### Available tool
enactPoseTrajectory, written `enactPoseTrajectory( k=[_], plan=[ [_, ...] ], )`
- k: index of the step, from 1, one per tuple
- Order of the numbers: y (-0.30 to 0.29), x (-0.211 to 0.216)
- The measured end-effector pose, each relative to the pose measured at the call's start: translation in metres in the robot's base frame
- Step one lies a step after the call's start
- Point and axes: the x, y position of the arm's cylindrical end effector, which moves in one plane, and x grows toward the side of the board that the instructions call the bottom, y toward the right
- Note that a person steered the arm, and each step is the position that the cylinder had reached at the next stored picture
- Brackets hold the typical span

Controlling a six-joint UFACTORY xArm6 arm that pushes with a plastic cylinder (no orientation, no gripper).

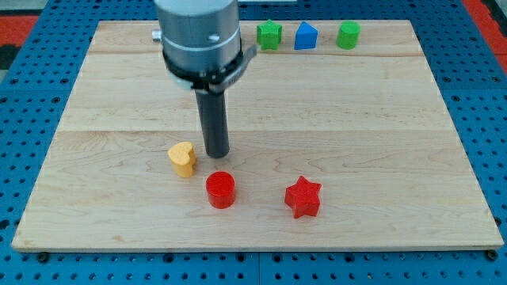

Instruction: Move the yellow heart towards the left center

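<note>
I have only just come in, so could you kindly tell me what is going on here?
A robot arm pushes blocks about a wooden board with a dark rod. My tip stands just to the view's right of the yellow heart, close beside it. A red cylinder and a red star lie nearer the view's bottom.
</note>
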Motion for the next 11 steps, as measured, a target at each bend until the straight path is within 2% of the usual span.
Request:
enactPoseTrajectory(
  k=[3,5,7,11],
  plan=[
    [-0.149,0.016],
    [-0.170,0.047],
    [-0.178,0.058],
    [-0.187,-0.079]
  ],
)
